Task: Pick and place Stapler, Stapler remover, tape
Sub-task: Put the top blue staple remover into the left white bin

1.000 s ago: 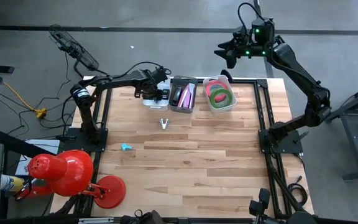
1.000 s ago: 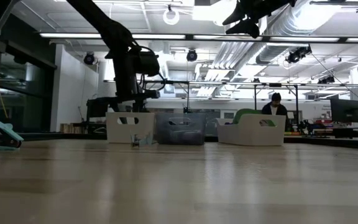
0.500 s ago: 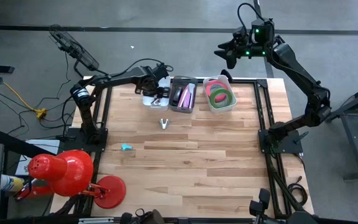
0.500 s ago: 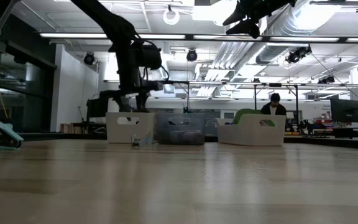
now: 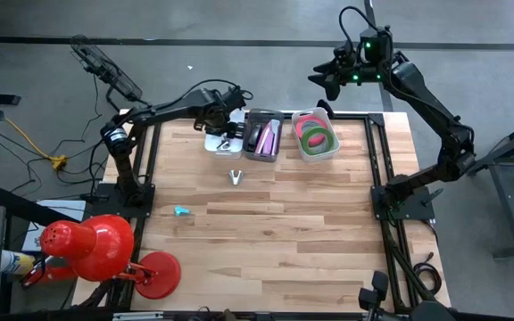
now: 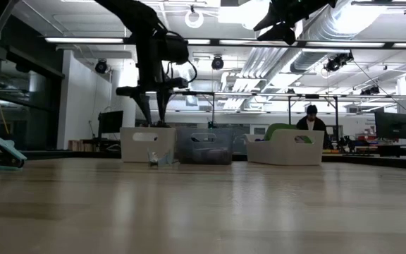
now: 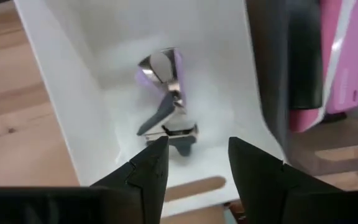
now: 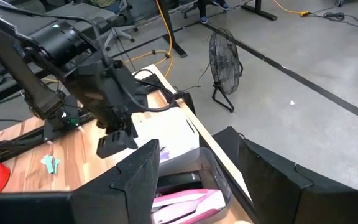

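High view, table [image 5: 266,241]: silver stapler remover forward of white bin [image 5: 219,140].
Left gripper [image 7: 194,163]: above white bin, jaws apart, empty.
Right gripper [image 5: 327,76]: beyond table's edge, parted, empty.

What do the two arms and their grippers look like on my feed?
Both arms are dark, jointed links with black cables looped along them. The left gripper has two black, wedge-shaped fingers. The right gripper is black too, with small green lights glowing at its wrist. No markings are readable.
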Motion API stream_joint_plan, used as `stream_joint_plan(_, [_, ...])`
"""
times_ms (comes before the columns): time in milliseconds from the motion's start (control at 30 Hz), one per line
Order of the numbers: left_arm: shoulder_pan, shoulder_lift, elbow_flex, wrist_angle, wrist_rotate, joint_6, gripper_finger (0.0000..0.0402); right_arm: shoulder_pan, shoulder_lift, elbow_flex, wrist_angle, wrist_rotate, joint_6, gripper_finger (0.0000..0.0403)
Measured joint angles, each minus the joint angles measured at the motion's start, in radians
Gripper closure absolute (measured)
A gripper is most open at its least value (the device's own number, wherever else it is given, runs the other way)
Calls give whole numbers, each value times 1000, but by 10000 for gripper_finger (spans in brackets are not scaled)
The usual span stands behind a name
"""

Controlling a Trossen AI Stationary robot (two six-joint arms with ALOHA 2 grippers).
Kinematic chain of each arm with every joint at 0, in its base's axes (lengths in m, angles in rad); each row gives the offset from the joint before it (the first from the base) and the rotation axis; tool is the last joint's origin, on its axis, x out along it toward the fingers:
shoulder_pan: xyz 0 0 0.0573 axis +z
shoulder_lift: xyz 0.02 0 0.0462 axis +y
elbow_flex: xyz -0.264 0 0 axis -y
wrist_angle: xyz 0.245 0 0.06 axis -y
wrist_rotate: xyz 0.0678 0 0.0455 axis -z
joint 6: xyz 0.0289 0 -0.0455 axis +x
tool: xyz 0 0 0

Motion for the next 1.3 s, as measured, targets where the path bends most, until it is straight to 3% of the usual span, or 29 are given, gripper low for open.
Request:
stream_joint_plan(500, [-166,-16,21,-88,-44,-133,238,-3,0,0,-32,0,-9,194])
stream_joint_plan(700, [-231,-16,21,-88,-83,-199,236,-4,-19,0,-121,-10,-120,194])
stream_joint_plan(800, [-252,-15,21,-96,-99,-236,222,-3,-50,-18,-166,-64,-158,194])
stream_joint_plan(900, [-272,-15,20,-105,-126,-267,204,-3,-121,-131,-133,-127,-156,194])
stream_joint_plan(1033, [-284,-15,11,-102,-128,-285,185,-1,-272,-387,51,-161,-71,194])
stream_joint_plan(1167, [-280,-15,9,-99,-113,-286,179,28,-435,-659,291,-146,80,194])
stream_joint_plan(1300, [-281,-15,8,-73,-95,-273,179,100,-574,-885,458,-61,242,194])
